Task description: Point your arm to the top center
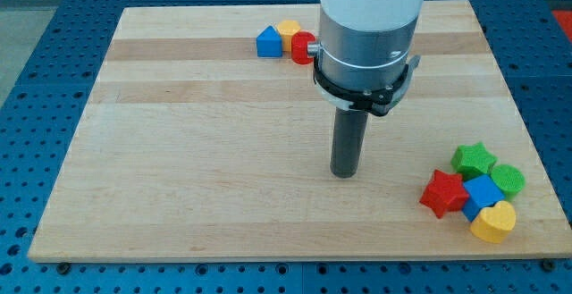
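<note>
My tip rests on the wooden board a little right of its middle, below the arm's white and grey body. At the view's top centre sit a blue triangular block, a yellow block and a red block, touching one another; the red one is partly hidden by the arm. They lie up and left of my tip, well apart from it.
At the view's bottom right is a cluster: a red star, a green star, a green round block, a blue block and a yellow heart. Blue perforated table surrounds the board.
</note>
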